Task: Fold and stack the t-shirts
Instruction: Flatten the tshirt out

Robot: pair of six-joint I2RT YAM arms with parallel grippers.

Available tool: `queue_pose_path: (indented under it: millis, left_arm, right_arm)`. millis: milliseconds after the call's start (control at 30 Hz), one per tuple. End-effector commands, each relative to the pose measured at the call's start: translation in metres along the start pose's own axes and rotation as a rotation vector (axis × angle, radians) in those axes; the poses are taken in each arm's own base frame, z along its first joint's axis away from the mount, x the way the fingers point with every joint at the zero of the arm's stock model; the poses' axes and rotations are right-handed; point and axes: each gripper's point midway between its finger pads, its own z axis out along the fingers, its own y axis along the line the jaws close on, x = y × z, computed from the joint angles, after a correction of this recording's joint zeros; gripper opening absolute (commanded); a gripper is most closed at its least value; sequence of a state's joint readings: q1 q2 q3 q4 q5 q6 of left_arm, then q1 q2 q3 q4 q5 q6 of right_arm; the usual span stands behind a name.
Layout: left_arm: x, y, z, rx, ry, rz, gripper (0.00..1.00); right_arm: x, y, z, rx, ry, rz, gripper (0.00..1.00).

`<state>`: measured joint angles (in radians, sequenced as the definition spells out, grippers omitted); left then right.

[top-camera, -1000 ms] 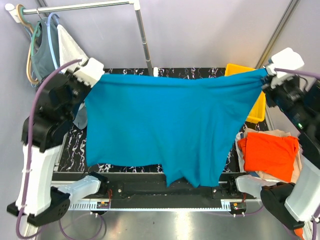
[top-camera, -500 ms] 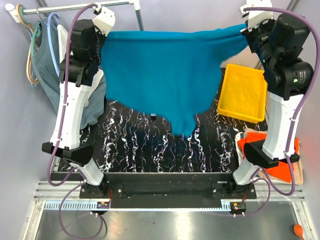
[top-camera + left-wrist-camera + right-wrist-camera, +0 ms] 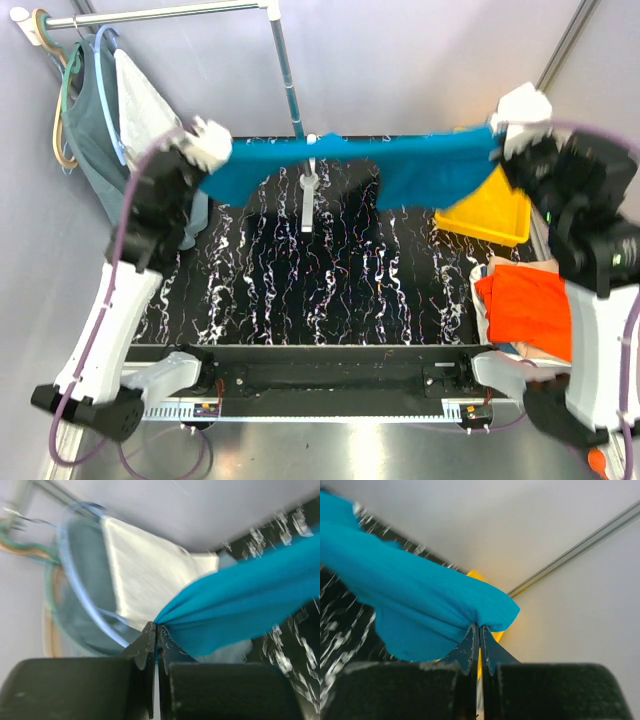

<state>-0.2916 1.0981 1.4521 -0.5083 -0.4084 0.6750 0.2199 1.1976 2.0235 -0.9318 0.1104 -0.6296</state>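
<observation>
Teal t-shirt taut between left gripper, right gripper

**Even Light, Heavy Motion Blur**

The top view is bright and diffuse, with plain pale walls. A soft dark shadow lies on the worktop at upper centre, under the teal-blue t-shirt. The left arm and right arm are smeared. In the left wrist view the white cloth and grey-green top streak badly. In the right wrist view the worktop's speckles smear at the left edge.
</observation>
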Motion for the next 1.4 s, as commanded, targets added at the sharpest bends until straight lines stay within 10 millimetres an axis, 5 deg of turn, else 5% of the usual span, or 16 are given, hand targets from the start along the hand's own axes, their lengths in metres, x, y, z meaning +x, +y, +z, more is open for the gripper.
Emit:
queue_pose_path:
  millis: [0, 33, 100, 133, 200, 267, 367, 433, 500, 700, 767, 933, 1067, 1367]
  left_arm:
    - [0.074, -0.081, -0.012, 0.203, 0.11, 0.215, 0.0]
    - [0.107, -0.109, -0.02, 0.287, 0.16, 0.286, 0.0]
    - [0.146, -0.147, -0.04, 0.431, 0.241, 0.386, 0.0]
    - [0.176, -0.17, -0.051, 0.522, 0.301, 0.438, 0.0]
    - [0.222, -0.201, -0.083, 0.708, 0.423, 0.527, 0.0]
    - [0.249, -0.212, -0.11, 0.837, 0.513, 0.567, 0.0]
    - [0.264, -0.22, -0.138, 0.98, 0.586, 0.59, 0.09]
    - [0.263, -0.221, -0.146, 1.038, 0.626, 0.584, 0.22]
    - [0.261, -0.222, -0.16, 1.123, 0.677, 0.575, 0.22]
    - [0.246, -0.223, -0.167, 1.178, 0.666, 0.528, 0.68]
    - [0.237, -0.224, -0.158, 1.145, 0.617, 0.518, 0.77]
    - [0.201, -0.224, -0.1, 0.944, 0.458, 0.484, 0.97]
    - [0.179, -0.236, -0.05, 0.854, 0.439, 0.435, 0.99]
    - [0.193, -0.27, 0.031, 0.855, 0.578, 0.374, 0.99]
  right_arm:
    - [0.064, 0.047, -0.036, -0.126, 0.085, -0.007, 0.0]
    - [0.107, 0.081, -0.035, -0.229, 0.194, -0.017, 0.0]
    - [0.132, 0.115, -0.058, -0.348, 0.207, 0.011, 0.0]
    - [0.169, 0.15, -0.066, -0.467, 0.303, 0.027, 0.0]
    - [0.206, 0.18, -0.083, -0.567, 0.381, 0.03, 0.0]
    - [0.224, 0.196, -0.098, -0.633, 0.426, 0.035, 0.0]
    - [0.239, 0.21, -0.111, -0.701, 0.473, 0.037, 0.02]
    - [0.242, 0.214, -0.119, -0.74, 0.49, 0.036, 0.12]
    - [0.247, 0.218, -0.126, -0.762, 0.509, 0.033, 0.19]
    - [0.262, 0.226, -0.137, -0.785, 0.544, 0.036, 0.91]
    - [0.263, 0.225, -0.135, -0.771, 0.543, 0.03, 0.94]
    - [0.255, 0.206, -0.081, -0.611, 0.503, 0.025, 0.95]
    - [0.235, 0.188, -0.013, -0.473, 0.465, 0.066, 0.96]
    - [0.239, 0.206, 0.125, -0.438, 0.504, 0.147, 0.94]
